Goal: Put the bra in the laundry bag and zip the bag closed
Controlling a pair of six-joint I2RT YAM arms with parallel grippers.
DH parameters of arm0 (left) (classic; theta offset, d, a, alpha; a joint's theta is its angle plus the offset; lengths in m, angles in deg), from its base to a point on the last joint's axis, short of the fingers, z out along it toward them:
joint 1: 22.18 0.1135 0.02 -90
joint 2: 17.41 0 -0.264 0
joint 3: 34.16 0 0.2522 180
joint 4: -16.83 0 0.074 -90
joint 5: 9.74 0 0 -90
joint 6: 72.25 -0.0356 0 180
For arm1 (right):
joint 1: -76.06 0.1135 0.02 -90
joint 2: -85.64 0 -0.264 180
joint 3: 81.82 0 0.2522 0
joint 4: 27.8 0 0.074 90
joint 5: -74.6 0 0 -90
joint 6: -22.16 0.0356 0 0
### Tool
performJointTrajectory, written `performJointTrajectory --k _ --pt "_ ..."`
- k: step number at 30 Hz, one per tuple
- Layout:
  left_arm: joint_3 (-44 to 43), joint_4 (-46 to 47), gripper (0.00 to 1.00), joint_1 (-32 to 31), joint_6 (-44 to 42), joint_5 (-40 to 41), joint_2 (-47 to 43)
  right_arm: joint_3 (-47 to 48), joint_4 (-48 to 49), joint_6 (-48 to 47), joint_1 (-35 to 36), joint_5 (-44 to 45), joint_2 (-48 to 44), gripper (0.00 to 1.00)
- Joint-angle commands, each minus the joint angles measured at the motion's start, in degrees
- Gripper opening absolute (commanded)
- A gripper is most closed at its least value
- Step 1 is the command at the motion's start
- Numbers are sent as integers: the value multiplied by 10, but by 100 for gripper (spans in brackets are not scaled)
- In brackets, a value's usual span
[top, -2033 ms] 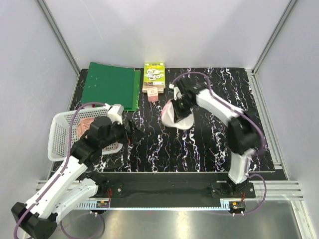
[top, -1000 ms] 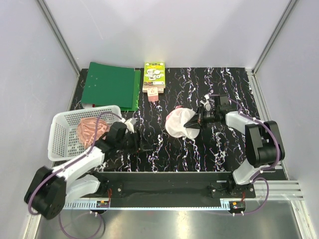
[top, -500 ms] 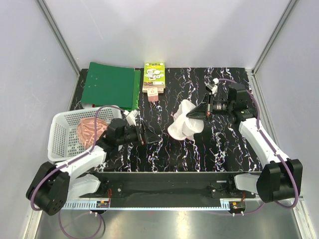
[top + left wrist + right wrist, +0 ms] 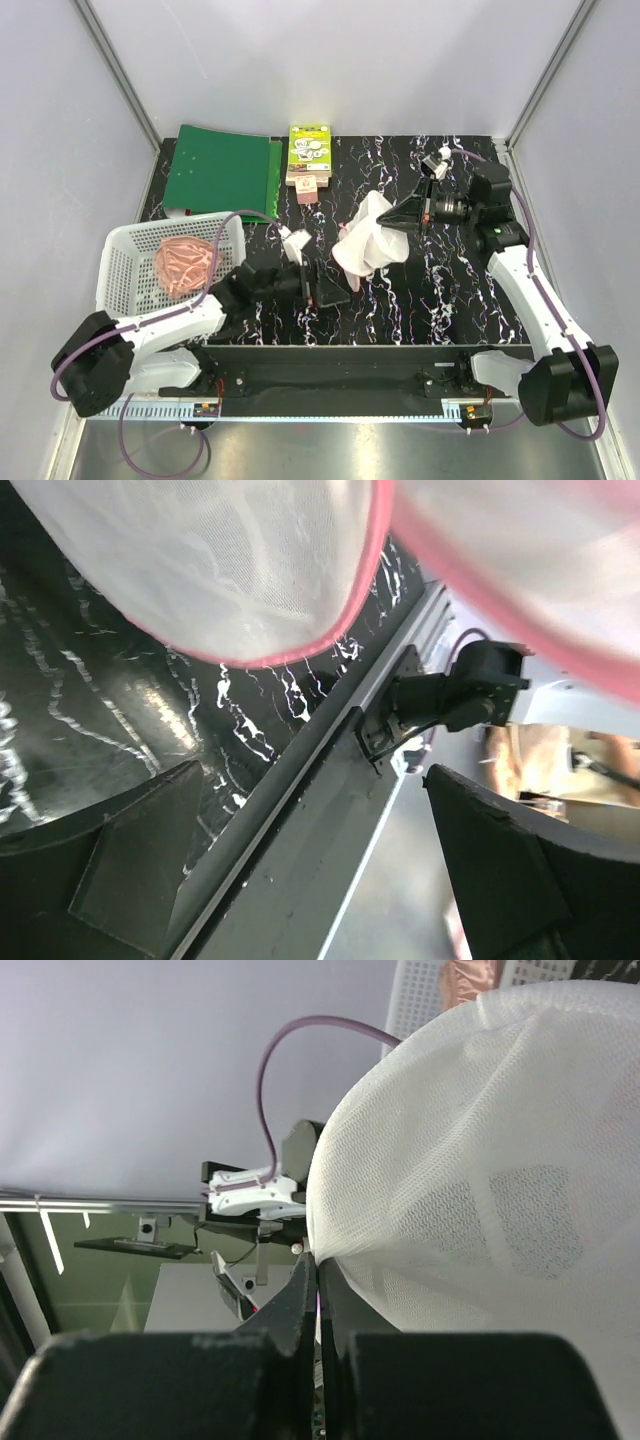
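My right gripper (image 4: 386, 224) is pinched tight on a fold of the round white mesh laundry bag with pink zip edging (image 4: 366, 243), and holds it up over the middle of the black, white-veined table (image 4: 450, 300); from my right wrist the two dark fingers (image 4: 300, 1305) meet flat against each other with the mesh (image 4: 480, 1160) caught between them, and the net bulges away to the right of the view; whether the bag's lower edge rests on the table I cannot tell. My left gripper (image 4: 334, 290) lies low over the table, just beside the bag's lower left side and apart from it; its jaws stand wide, and from my left wrist one finger (image 4: 130, 870) sits at the lower left and the other at the lower right, with the white mesh and its pink rim (image 4: 230, 580) hanging ahead of them and above the table. The crumpled salmon-pink fabric bra (image 4: 185, 266) lies in the white plastic lattice basket (image 4: 118, 275) at the table's left edge, well apart from the bag; a corner of that basket (image 4: 420, 980) and a scrap of the pink fabric (image 4: 470, 975) show beyond the mesh in my right wrist view. At the far side of the table lie a flat green folder (image 4: 220, 170) and, just to its right, a small green and yellow carton (image 4: 309, 150).
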Motion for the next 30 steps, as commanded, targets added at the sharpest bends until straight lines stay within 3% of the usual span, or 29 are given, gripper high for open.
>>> performJointTrajectory --k 1,6,12,16,20,24,26,30 --pt "-8 59 99 -72 -26 186 -2 -2 163 146 4 15 -39 0" --pt "-58 35 99 -139 -86 338 45 -38 274 268 10 38 -54 0" --pt "-116 38 99 -152 -72 405 121 -18 245 269 19 55 -78 0" --pt "-126 64 99 -162 -67 435 132 -4 170 236 24 66 -100 0" --pt "-115 115 99 -168 -66 445 125 -10 160 237 28 80 -114 0" --pt "-72 188 99 -176 -71 393 105 -12 147 233 28 86 -119 0" --pt "-23 259 99 -178 -73 350 86 -10 145 233 28 92 -119 0" --pt "55 352 99 -183 -63 347 61 1 142 232 29 110 -116 0"
